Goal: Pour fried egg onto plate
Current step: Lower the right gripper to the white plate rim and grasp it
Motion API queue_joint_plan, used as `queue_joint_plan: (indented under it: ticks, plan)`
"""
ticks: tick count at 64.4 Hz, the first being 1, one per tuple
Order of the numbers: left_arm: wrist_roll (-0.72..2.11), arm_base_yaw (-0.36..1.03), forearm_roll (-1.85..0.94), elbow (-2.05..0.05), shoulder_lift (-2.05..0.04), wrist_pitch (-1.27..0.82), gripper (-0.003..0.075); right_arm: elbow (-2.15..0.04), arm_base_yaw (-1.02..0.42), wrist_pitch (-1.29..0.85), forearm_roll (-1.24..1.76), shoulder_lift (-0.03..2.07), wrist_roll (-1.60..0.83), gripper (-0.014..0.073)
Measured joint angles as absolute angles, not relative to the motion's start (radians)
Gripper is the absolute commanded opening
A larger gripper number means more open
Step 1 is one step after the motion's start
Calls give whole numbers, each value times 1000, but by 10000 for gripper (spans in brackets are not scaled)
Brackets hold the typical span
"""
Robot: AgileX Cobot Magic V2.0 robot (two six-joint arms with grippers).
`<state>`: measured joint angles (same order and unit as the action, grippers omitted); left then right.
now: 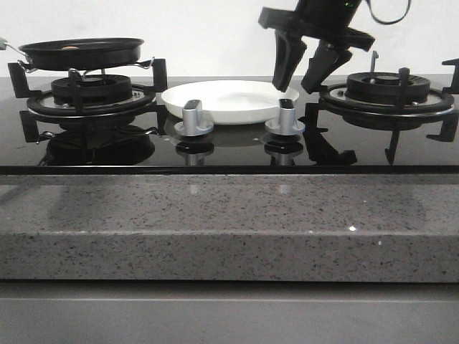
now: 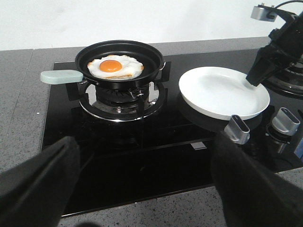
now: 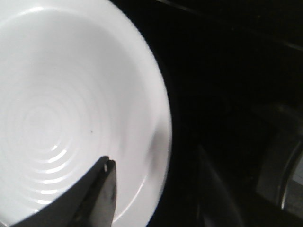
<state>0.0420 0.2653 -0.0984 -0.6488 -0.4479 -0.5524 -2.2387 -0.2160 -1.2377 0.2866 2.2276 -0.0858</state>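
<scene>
While the fried egg (image 2: 115, 67) lies flat in the black frying pan (image 2: 120, 54) on the left burner (image 2: 120, 101), we see the white plate (image 1: 229, 100) sitting bare on the glass hob (image 2: 142, 142) between the two burners, behind the two knobs (image 1: 193, 118). Our right pincer (image 1: 305, 75) hangs open at the plate's right rim, one finger inside and one outside. Our left pincer (image 2: 142, 189) is spread wide above the bench (image 1: 215, 229), gripping nothing.

Right gripper (image 1: 299, 80) straddles plate (image 1: 229, 101) rim, right of frame centre; two knobs (image 1: 193, 118) block plate's lower edge; left rim unobstructed.
</scene>
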Motion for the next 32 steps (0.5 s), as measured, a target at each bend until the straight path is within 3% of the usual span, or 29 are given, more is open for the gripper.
queue_joint_plan:
  ticks: [7,32]
  plan:
    - [42,265,-98,-649,-448,-552,566,-2252,-212,-1240,293,2231,-83,318]
    - [42,265,-98,-649,-448,-551,566,-2256,-191,-1245,297,2240,-81,318]
